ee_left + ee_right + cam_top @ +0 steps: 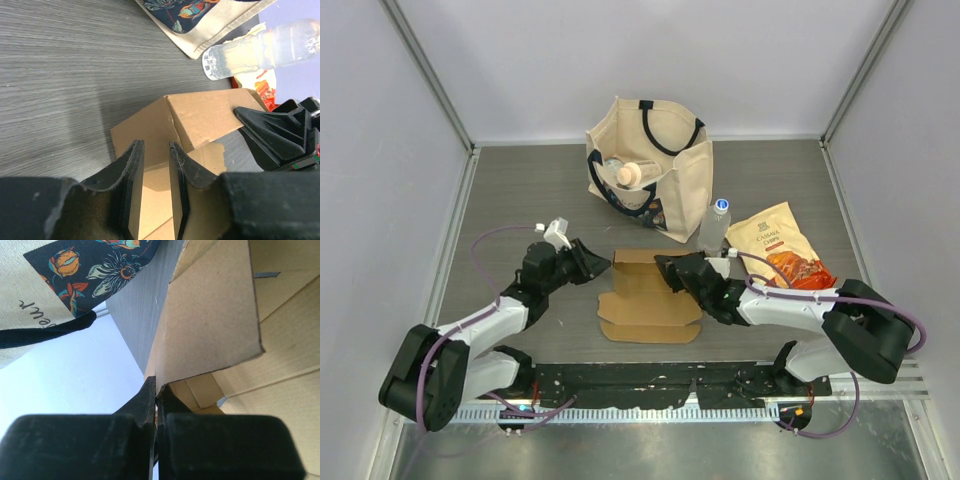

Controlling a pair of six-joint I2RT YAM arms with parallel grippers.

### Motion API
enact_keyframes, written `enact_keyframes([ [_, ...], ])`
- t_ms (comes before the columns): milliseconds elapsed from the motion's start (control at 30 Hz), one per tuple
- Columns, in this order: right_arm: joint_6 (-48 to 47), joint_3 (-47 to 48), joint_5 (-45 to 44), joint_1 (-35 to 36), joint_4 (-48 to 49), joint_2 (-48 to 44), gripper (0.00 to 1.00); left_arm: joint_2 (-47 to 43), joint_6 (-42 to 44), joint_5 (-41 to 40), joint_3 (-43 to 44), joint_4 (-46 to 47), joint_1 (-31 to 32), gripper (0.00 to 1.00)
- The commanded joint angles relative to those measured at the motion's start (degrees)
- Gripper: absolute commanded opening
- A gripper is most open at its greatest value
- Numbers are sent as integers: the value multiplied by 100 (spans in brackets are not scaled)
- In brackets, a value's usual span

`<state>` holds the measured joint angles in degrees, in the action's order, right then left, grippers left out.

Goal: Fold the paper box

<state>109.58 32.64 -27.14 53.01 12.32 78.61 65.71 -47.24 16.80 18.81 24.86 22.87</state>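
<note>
Black arm bases sit bolted along the near edge of the desk (520, 190) in the overhead view. Just beyond them, midway between the left and right edges, lies the paper box (645, 300), a brown blank with its far panel raised and the rest flat. The left claw (602, 265) is just short of the left end of that raised panel and the right claw (667, 268) meets its right end. A cream tote bag (650, 170) stands toward the far edge, a clear bottle (714, 228) is just beside it, and a snack pouch (780, 248) lies toward the right edge.

From the left wrist, the left claw (155, 145) has its fingers (132, 170) a narrow gap apart, just short of the paper box (200, 120). Cardboard shows through the gap and nothing looks pinched. The raised panel stands upright with a side flap angled off its corner. The right claw (242, 114) touches the panel's other end, with the bottle (260, 50) and tote bag (210, 20) beyond it.

From the right wrist, the right claw (156, 389) has its fingers pressed together on a thin edge of the paper box (215, 315). The tote bag (50, 285) fills the upper left, a strip of desk (135, 310) between.
</note>
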Motion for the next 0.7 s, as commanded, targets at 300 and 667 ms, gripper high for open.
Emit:
enact_keyframes([
  [300,-771,-434,-248,25,324,-206,1,-348,304,-1476,-474,-87,982,30],
  [667,-868,-636,-275,104,535,-118,1,-832,637,-1829,-633,36,1246,43],
])
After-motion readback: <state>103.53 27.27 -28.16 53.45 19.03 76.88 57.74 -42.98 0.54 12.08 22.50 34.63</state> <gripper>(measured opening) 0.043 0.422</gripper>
